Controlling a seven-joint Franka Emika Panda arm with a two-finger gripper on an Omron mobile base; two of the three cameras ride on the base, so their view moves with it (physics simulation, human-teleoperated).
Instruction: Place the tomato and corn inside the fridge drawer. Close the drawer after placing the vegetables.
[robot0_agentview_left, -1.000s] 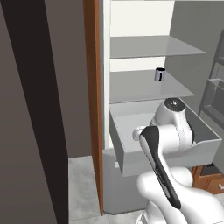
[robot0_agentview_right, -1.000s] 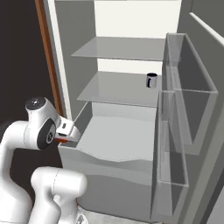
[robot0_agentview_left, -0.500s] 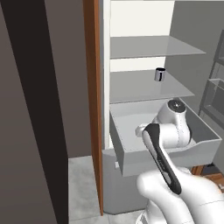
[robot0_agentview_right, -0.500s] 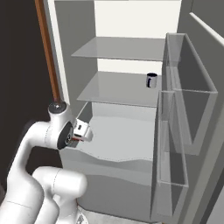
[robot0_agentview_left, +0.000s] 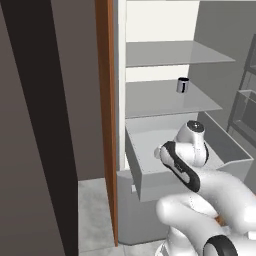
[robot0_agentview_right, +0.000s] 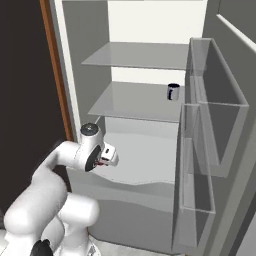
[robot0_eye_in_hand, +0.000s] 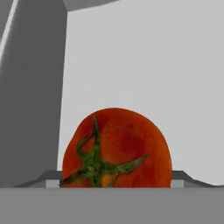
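Note:
A red tomato (robot0_eye_in_hand: 122, 140) with a green stem star sits low in the hand view, hiding the fingertips. In the right base view my gripper (robot0_agentview_right: 111, 159) is shut on the tomato (robot0_agentview_right: 102, 163), of which a small red patch shows. It hangs over the left part of the open fridge drawer (robot0_agentview_right: 150, 182), above the pale drawer floor (robot0_eye_in_hand: 144, 57) and near its left wall (robot0_eye_in_hand: 30, 87). From the left base view, the wrist hovers over the fridge drawer (robot0_agentview_left: 142, 180) and covers the hand. The corn is out of view.
Two flat grey shelves run above the drawer, and a small dark cup (robot0_agentview_left: 183, 85) (robot0_agentview_right: 173, 92) stands on the lower one. The open fridge door with clear bins (robot0_agentview_right: 215, 100) stands at the right. A brown cabinet edge (robot0_agentview_left: 105, 125) borders the fridge on the left.
The gripper has carried the tomato from beside the drawer's left front corner to the right and forward, over the drawer's inside. The drawer and cup have not moved.

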